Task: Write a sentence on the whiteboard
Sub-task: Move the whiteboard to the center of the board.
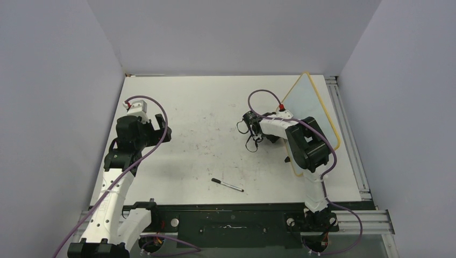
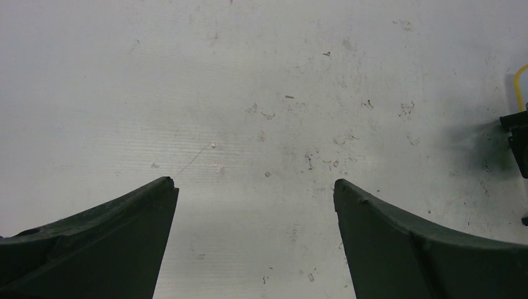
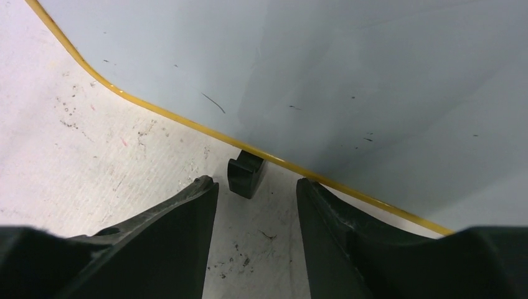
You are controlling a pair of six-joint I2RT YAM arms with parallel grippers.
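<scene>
The whiteboard (image 1: 314, 102) stands tilted at the table's right, with a pale glossy face and a thin yellow frame. Seen from the right wrist, its face (image 3: 348, 68) fills the upper frame, with the yellow lower edge (image 3: 187, 121) running diagonally. No sentence shows on it, only a short black stroke (image 3: 213, 103) and specks. My right gripper (image 3: 255, 182) is open and empty, low over the table. One black foot (image 3: 245, 174) of the board sits just beyond its fingertips. My left gripper (image 2: 252, 183) hangs wide open and empty over bare table on the left (image 1: 164, 128).
A slim black-and-white marker pen (image 1: 227, 185) lies on the table near the front middle, between the arms. The white tabletop (image 1: 204, 123) is scuffed with dark marks. Grey walls close in the left, back and right. An aluminium rail (image 1: 349, 140) runs along the right edge.
</scene>
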